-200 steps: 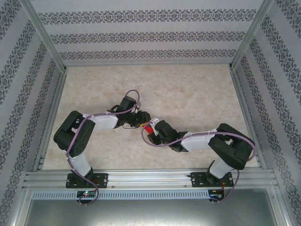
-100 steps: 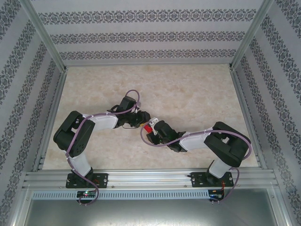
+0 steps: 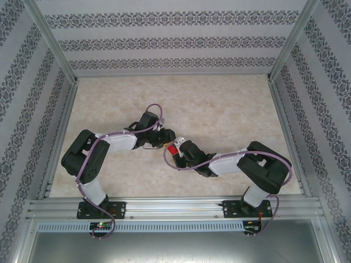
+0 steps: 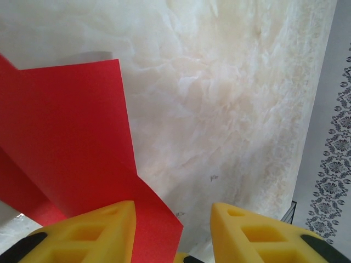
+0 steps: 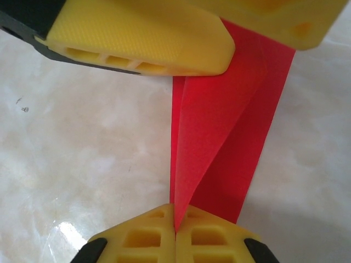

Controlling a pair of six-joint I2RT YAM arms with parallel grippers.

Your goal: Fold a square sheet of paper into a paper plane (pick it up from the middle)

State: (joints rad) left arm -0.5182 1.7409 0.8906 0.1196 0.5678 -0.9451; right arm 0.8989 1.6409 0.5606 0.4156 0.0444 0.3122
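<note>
My right gripper [image 5: 175, 222] had pinched shut on the folded red paper [image 5: 219, 137], its jaws slightly apart a second earlier. My left gripper [image 4: 173, 208] stayed open beside it, mid-table [image 3: 219, 104].

- Nothing readable here, no text, labels, brands, numbers or signs to make out.
</note>
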